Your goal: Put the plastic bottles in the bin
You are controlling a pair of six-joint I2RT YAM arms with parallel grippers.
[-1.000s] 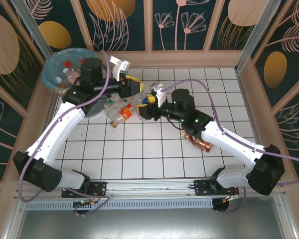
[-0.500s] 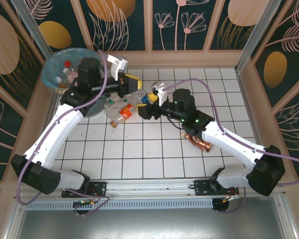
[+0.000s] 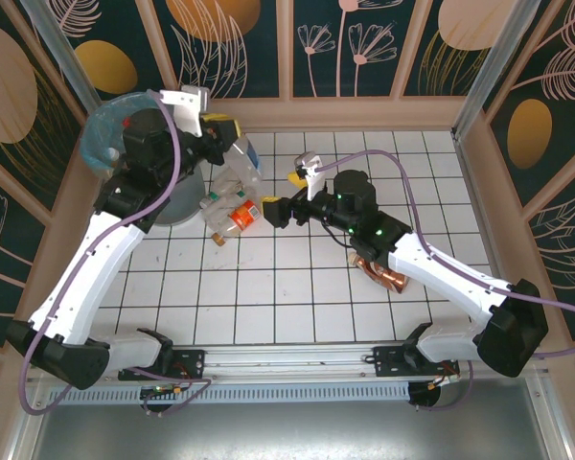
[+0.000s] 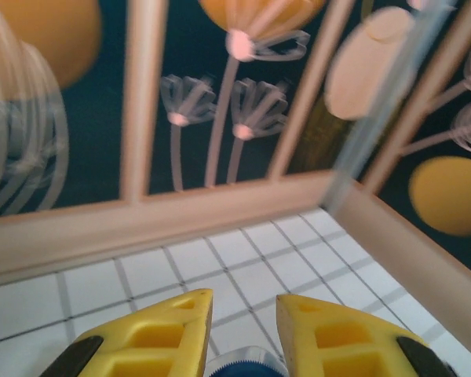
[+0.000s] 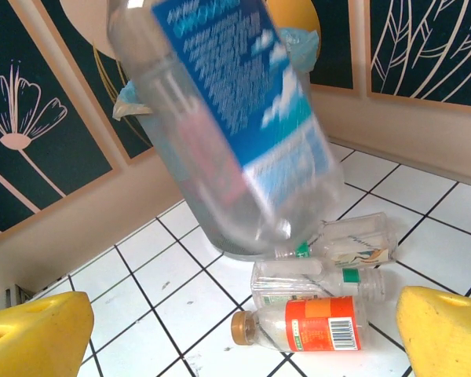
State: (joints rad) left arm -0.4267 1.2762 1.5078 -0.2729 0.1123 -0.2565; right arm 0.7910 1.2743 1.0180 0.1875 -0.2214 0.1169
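Blue-labelled bottle (image 5: 220,118) held up just beside the bin (image 3: 98,139), most of the job left.

The left claw (image 4: 243,322) was clamped nearly shut on that bottle. A red cap showed inside the bin, while a cluster of loose bottles (image 5: 310,326) lay at the bin's foot and a brown bottle (image 3: 391,280) lay well apart from the bin. Since a second before, the left arm had risen toward the bin and the right claw (image 3: 282,196) had spread wide, empty.

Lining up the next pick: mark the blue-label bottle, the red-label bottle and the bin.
blue-label bottle (image 5: 235,78): right wrist view, on its label.
red-label bottle (image 5: 322,323): right wrist view, on its label.
bin (image 3: 92,139): top external view, left rim.
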